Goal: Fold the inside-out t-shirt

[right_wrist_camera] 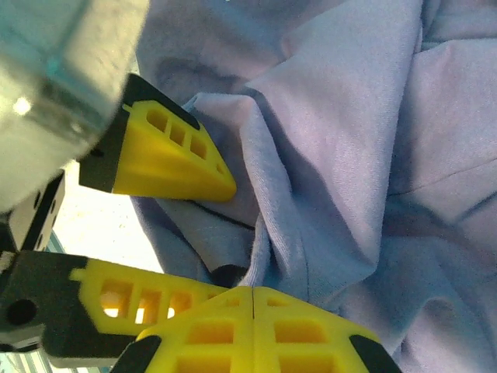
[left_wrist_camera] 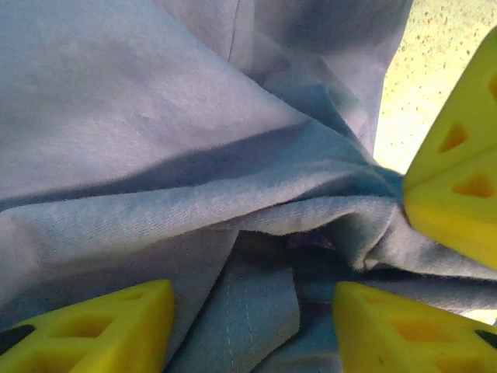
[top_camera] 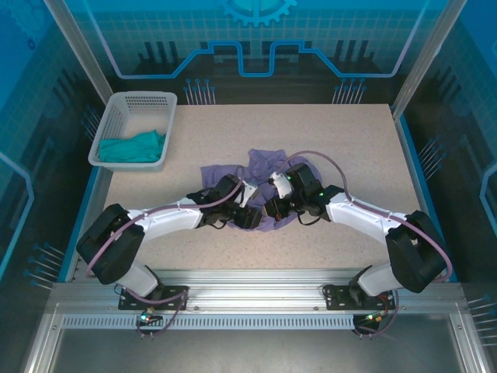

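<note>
The inside-out t-shirt [top_camera: 264, 162] lies crumpled in a lavender heap at the middle of the table, and both grippers meet at its near edge. My left gripper [top_camera: 250, 211] stands open. In the left wrist view its yellow fingers [left_wrist_camera: 101, 330] straddle a stitched flap of the t-shirt [left_wrist_camera: 256, 311] without pressing it. My right gripper [top_camera: 273, 208] is shut. In the right wrist view its fingertips [right_wrist_camera: 255, 294] meet on a raised ridge of the t-shirt [right_wrist_camera: 342, 155]. The left gripper's fingers [right_wrist_camera: 171, 155] sit close beside that ridge.
A white mesh basket [top_camera: 132, 102] stands at the table's far left with a teal-green garment [top_camera: 136, 146] inside. Bare speckled tabletop [top_camera: 349, 148] surrounds the heap. Blue enclosure walls border the table.
</note>
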`<control>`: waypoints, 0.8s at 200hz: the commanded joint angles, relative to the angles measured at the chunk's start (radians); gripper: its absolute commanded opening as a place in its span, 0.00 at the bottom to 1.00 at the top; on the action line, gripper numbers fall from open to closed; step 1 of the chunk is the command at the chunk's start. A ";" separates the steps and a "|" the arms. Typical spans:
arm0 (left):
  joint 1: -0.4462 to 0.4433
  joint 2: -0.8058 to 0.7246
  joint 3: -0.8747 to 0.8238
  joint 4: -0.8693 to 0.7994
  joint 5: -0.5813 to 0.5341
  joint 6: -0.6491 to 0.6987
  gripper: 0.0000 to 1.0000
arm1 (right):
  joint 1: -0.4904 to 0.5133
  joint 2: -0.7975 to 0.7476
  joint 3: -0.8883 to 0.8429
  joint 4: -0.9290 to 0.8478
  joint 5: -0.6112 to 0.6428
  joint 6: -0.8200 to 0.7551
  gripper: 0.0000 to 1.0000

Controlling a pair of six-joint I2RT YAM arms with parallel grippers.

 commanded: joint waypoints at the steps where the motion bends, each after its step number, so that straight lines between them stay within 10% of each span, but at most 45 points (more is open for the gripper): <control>1: -0.007 0.023 0.029 -0.013 0.016 0.027 0.50 | -0.015 -0.006 -0.018 0.018 -0.021 0.007 0.00; 77: 0.020 -0.105 -0.008 0.084 0.035 -0.045 0.09 | -0.024 -0.049 -0.041 0.027 -0.019 -0.045 0.00; 160: 0.252 -0.566 -0.200 0.474 0.255 -0.431 0.00 | -0.043 -0.350 -0.027 -0.011 0.089 -0.116 0.00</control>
